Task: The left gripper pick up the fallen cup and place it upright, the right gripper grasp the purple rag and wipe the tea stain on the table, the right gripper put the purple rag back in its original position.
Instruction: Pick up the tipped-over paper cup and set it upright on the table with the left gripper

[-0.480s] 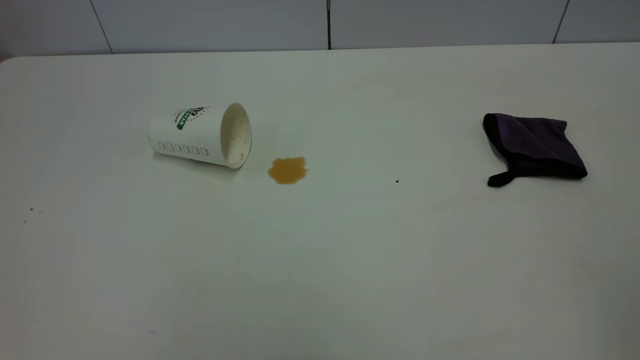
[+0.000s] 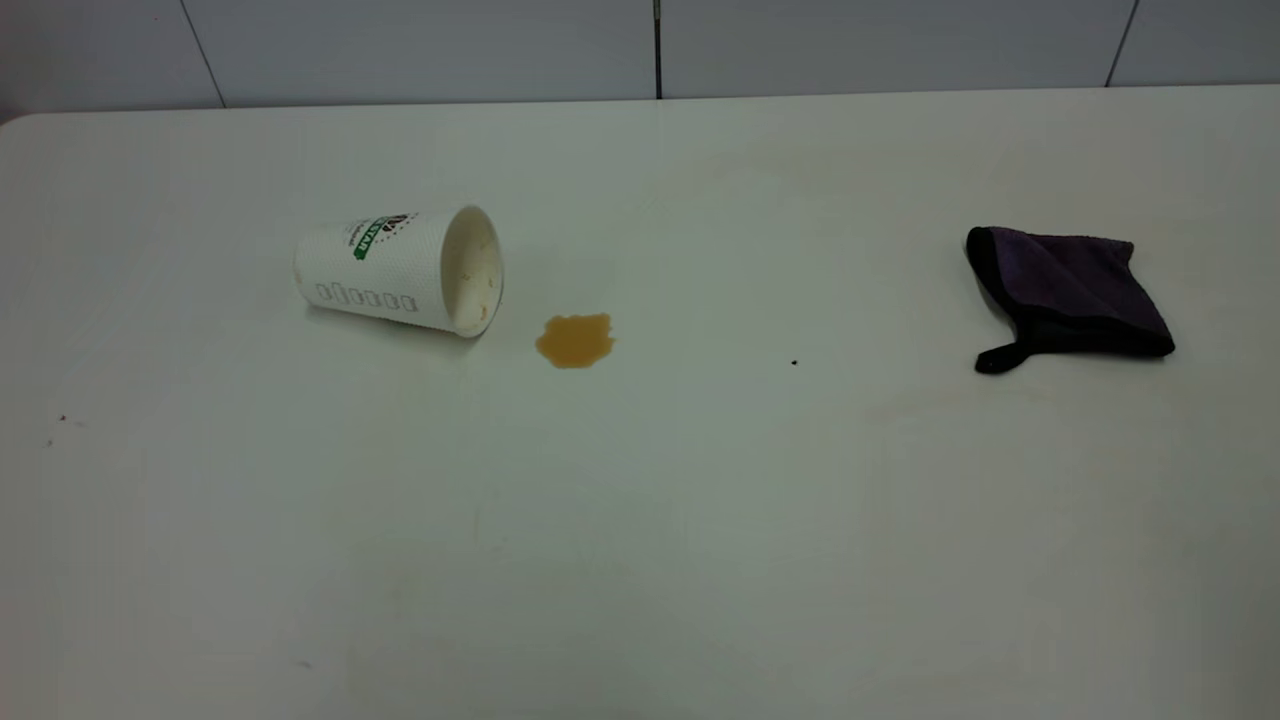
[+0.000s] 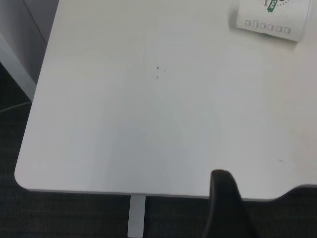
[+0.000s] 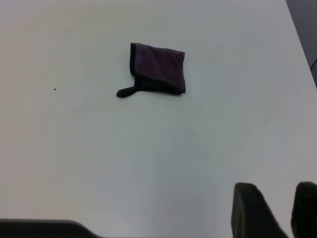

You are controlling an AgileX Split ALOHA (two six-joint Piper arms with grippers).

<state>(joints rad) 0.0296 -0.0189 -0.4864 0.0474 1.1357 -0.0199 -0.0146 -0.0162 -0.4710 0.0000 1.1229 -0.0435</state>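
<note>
While cup (image 2: 400,270), stain (image 2: 575,340), rag (image 2: 1068,297) stay unmoved, right gripper (image 4: 277,210) fingers parted; left's open.

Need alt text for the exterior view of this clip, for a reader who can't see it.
A white paper cup lies on its side on a white table, mouth facing a small amber tea stain just beside it. A folded purple rag sits far off at the view's right. Neither arm appears in this view.

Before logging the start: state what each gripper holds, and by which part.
Nothing is held. The fallen cup and purple rag lie untouched on the table.
</note>
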